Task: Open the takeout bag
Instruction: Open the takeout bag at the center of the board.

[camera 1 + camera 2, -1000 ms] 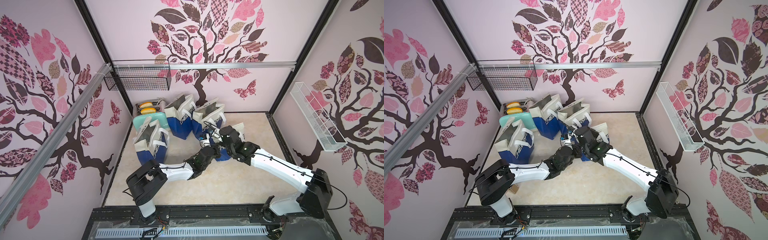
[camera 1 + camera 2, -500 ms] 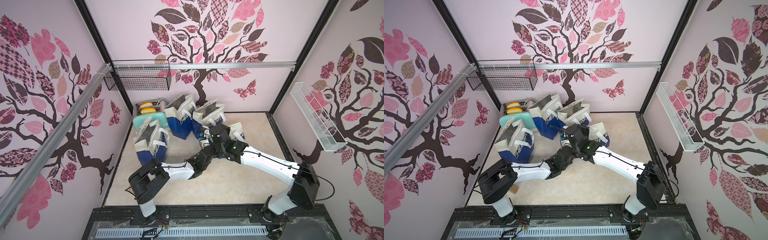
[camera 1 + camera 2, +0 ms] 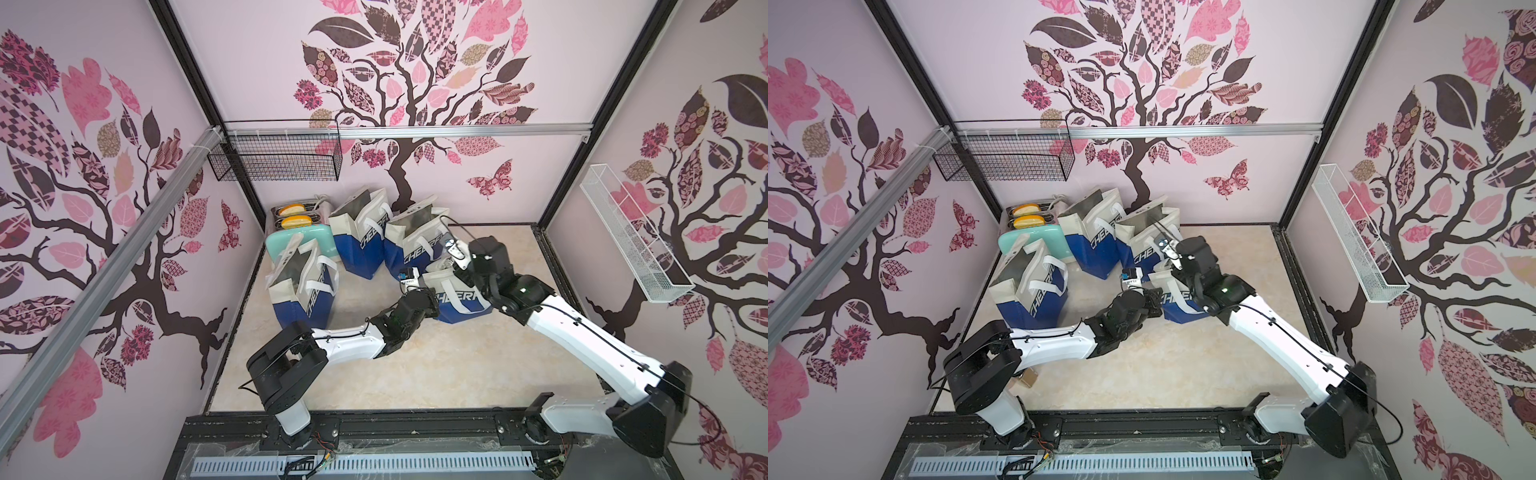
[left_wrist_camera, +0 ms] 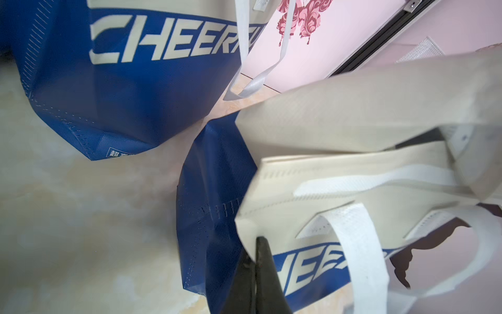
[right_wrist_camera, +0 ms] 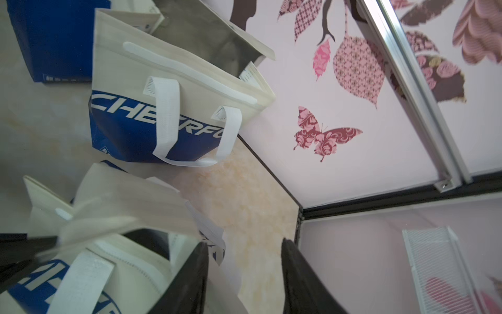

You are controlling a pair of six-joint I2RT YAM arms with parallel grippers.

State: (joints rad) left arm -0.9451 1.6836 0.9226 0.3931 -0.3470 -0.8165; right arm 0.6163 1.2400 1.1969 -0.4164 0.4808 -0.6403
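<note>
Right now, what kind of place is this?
Probably a robot test cell staged like a kitchen corner: tree-decal wall panels in a frame, a mint toaster, and several blue-and-beige takeout bags.

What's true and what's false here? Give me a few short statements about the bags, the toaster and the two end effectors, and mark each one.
1. The left end effector is shut on the rim of the takeout bag. True.
2. The right end effector grips a white handle. False: its jaws stand apart with nothing between them.
3. The toaster holds two yellow slices in its slots. True.
4. The bag beside the toaster lies flat. False: it stands upright with its mouth open.
</note>
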